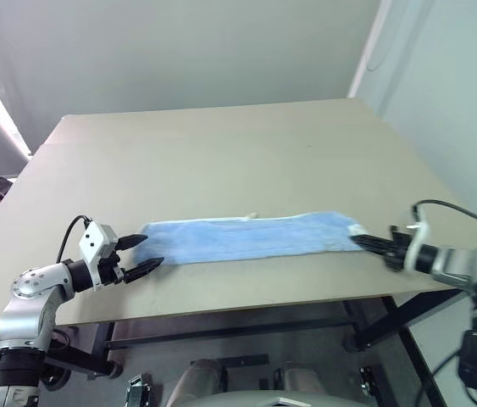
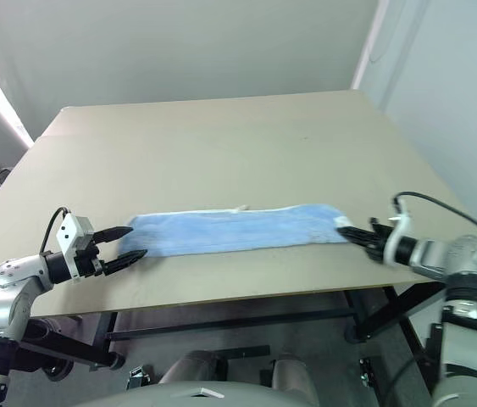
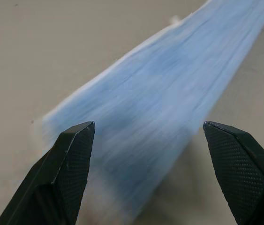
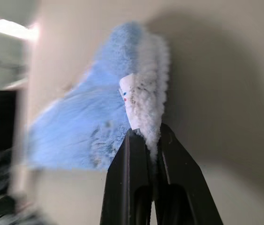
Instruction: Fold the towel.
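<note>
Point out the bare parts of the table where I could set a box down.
The table is bare from the towel back to its far edge, and at its far left and right corners. The near strip is crowded: the towel lies stretched along it, with the open left gripper at its left end and the right gripper shut on its right end.

Plain beige table [image 1: 221,153], matte top. Just one light-blue towel [image 1: 251,237] on it, folded into a long strip along the near edge.

Silver-grey arms, black cables, black textured left pincer [image 1: 146,254] fingers.
</note>
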### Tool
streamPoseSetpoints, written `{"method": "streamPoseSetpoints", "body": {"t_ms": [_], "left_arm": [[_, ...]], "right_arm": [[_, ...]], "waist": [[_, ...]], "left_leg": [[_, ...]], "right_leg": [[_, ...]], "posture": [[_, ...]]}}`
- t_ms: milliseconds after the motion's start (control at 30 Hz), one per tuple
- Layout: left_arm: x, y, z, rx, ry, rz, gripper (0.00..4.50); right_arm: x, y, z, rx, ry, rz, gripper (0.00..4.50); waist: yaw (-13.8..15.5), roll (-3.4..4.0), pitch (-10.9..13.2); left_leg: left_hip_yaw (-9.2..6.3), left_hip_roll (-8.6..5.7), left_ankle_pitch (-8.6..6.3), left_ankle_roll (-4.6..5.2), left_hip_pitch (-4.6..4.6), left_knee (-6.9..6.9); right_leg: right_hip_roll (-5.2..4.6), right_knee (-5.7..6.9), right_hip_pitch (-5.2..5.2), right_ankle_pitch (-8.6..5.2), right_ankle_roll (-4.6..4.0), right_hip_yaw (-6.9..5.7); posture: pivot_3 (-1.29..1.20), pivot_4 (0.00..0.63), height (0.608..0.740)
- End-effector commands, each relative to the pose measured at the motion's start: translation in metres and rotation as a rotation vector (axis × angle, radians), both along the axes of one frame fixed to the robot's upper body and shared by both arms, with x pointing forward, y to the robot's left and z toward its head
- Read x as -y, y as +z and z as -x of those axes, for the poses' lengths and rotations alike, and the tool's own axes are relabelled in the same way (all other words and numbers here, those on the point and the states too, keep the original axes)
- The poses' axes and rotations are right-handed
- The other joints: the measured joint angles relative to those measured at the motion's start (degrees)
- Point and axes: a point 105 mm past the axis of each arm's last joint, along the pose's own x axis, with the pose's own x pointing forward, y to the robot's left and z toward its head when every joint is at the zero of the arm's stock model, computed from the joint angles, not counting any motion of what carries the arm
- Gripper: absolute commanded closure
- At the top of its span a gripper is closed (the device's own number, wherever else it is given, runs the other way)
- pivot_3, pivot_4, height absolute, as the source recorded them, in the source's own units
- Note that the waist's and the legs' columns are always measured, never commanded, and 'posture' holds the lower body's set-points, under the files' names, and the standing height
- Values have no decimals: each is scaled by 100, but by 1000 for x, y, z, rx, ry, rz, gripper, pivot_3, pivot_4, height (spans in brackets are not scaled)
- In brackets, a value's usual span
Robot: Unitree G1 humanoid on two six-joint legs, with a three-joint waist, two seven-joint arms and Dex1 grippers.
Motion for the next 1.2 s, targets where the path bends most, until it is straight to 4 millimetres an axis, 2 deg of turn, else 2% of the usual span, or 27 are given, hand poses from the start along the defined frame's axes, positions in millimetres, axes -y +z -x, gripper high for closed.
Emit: {"method": "streamPoseSetpoints", "body": {"t_ms": [33, 100, 200, 400, 667, 767, 867, 967, 1067, 1133, 1200], "left_arm": [[4, 6, -5, 41, -10, -6, 605], [5, 5, -7, 41, -12, -5, 605], [5, 7, -9, 43, -13, -6, 605], [2, 8, -10, 42, -18, -21, 605], [1, 8, -9, 38, -14, -27, 605], [3, 7, -9, 36, -14, -26, 605], [4, 6, -9, 39, -12, -24, 605], [4, 6, -9, 43, -7, -22, 605], [6, 5, -9, 44, -6, -20, 605], [6, 5, -8, 45, -5, -19, 605], [6, 5, -8, 46, -6, -22, 605]], "right_arm": [[14, 29, -10, 133, 114, 188, 4457], [12, 43, -13, 198, 212, 264, 4457], [-6, 60, -16, 304, 389, 340, 4457], [-77, 89, -15, 488, 658, 333, 4457], [-161, 94, -3, 579, 899, 202, 4457], [-184, 89, -6, 585, 953, 174, 4457], [-205, 71, -16, 570, 976, 166, 4457], [-214, 58, -19, 544, 992, 148, 4457], [-224, 35, -18, 513, 1044, 186, 4457], [-228, 28, -21, 508, 1046, 206, 3994], [-231, 31, -17, 540, 1076, 184, 3441]], "waist": [[-46, 5, -2], [-106, 16, 2], [-143, 22, 4], [-126, 21, 5], [-80, 16, 7], [-86, 16, 7], [-112, 10, 3], [-79, 9, 3], [-78, 6, 1], [-88, 6, 1], [-91, 7, 2]], "left_leg": [[6, 4, 1, 5, -3, -8], [12, 14, 2, 7, -6, -15], [16, 21, 2, 6, -3, -11], [13, 22, -3, -3, 3, 6], [9, 18, -4, -5, -6, 2], [9, 18, -5, -7, -6, 3], [9, 19, -6, -9, -3, 2], [8, 20, -1, -1, -3, -1], [6, 11, 0, 2, -7, 0], [8, 11, 0, 1, -6, 0], [8, 13, 0, 0, -5, 1]], "right_leg": [[2, 2, 2, -1, 4, 6], [13, 7, -9, 0, 10, 13], [21, 28, -17, 4, 22, 18], [20, 34, -9, -4, 9, 19], [13, 27, -14, -4, 9, 25], [12, 28, -14, -4, 8, 25], [14, 30, -16, -3, 7, 25], [17, 31, -21, -2, 7, 24], [10, 30, -42, 4, 17, 23], [11, 31, -42, 5, 19, 22], [15, 37, -45, 6, 18, 22]], "posture": [[0, 0, 740], [0, 0, 740], [0, 0, 740], [0, 0, 740], [0, 0, 740], [0, 0, 740], [0, 0, 740], [0, 0, 740], [0, 0, 740], [0, 0, 740], [0, 0, 740]]}}
